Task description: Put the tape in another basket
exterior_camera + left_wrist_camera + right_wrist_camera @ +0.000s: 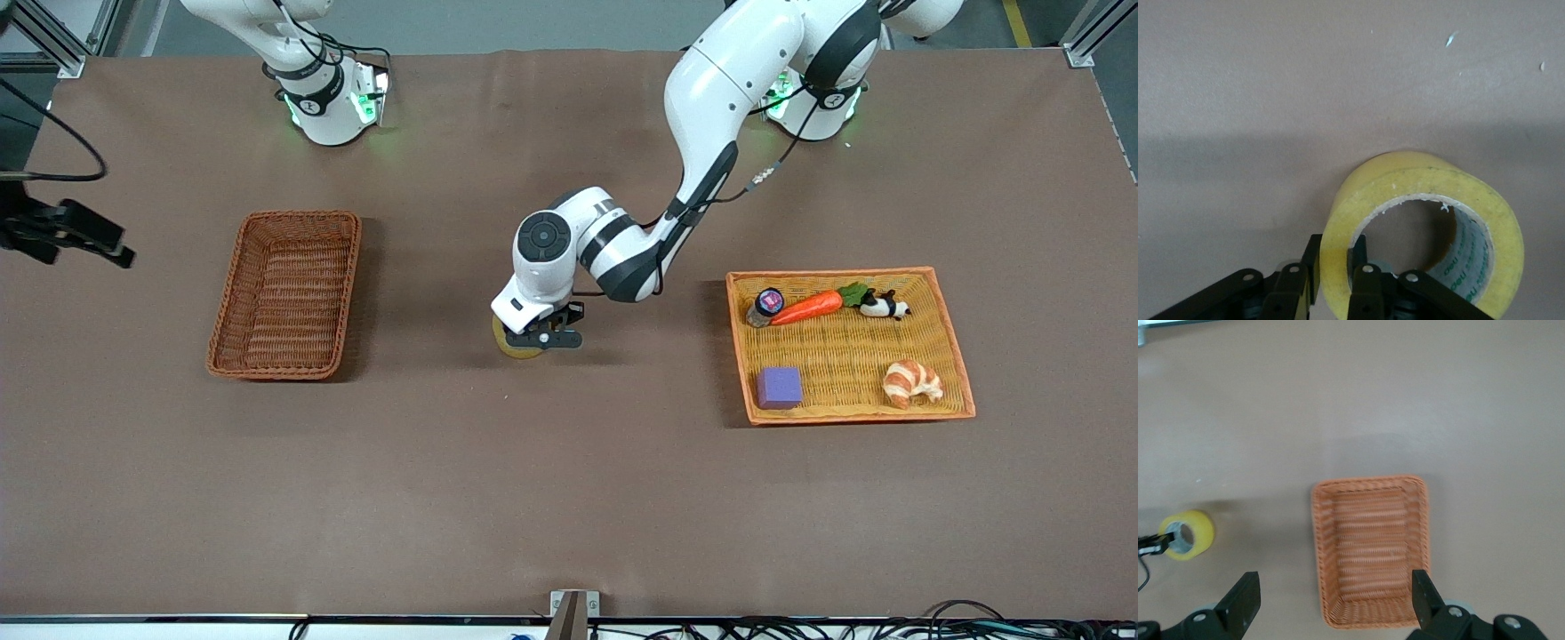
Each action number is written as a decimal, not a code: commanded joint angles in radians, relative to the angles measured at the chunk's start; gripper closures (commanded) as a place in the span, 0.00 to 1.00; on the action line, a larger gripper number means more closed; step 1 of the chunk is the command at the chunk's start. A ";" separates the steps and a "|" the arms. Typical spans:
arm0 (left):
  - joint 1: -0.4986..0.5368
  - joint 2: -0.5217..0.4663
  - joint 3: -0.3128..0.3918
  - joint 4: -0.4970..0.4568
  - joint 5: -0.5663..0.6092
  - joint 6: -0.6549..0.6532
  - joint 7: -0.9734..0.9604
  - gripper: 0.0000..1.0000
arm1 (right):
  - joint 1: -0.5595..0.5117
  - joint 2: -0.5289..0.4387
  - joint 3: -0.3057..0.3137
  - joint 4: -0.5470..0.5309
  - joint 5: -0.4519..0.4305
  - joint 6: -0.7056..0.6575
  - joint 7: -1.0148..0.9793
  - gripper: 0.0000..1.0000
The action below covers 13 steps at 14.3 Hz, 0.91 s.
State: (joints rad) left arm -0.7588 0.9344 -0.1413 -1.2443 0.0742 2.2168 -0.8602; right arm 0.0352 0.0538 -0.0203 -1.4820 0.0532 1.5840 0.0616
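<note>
Left gripper pinched the tape wall: light, rigid, slick. Right gripper moved spread high over the table.

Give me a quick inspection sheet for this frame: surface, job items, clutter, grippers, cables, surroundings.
Surface: brown table, a few pale specks.
Tape: mid-table, between both baskets, wall pinched by the left gripper.
Basket: dark wicker, toward the right arm's end, nothing in it.
Clutter: orange tray toward the left arm's end, holding a carrot, small jar, panda toy, purple block, croissant.
Grippers: left jaws shut on the tape; right gripper moves high above the table, jaws open.
Cables: bundle along the table's near edge.
Surroundings: aluminium frame posts.
</note>
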 commanded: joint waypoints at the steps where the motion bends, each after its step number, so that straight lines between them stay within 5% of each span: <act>1: -0.004 0.011 0.005 0.031 0.012 0.000 -0.017 0.03 | 0.121 0.066 -0.004 0.002 0.011 0.054 0.007 0.00; 3: 0.010 -0.025 0.003 0.031 0.009 -0.012 -0.071 0.00 | 0.185 0.119 -0.004 -0.030 0.013 0.121 0.011 0.00; 9: 0.232 -0.359 0.005 0.013 0.073 -0.411 -0.025 0.00 | 0.342 0.259 -0.004 -0.136 0.025 0.368 0.125 0.00; 13: 0.445 -0.503 -0.003 0.008 0.124 -0.483 0.394 0.00 | 0.449 0.374 -0.004 -0.188 0.028 0.529 0.236 0.00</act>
State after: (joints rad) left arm -0.3956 0.5043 -0.1302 -1.1773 0.1805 1.7380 -0.6310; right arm 0.4342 0.3839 -0.0148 -1.6464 0.0614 2.0440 0.2315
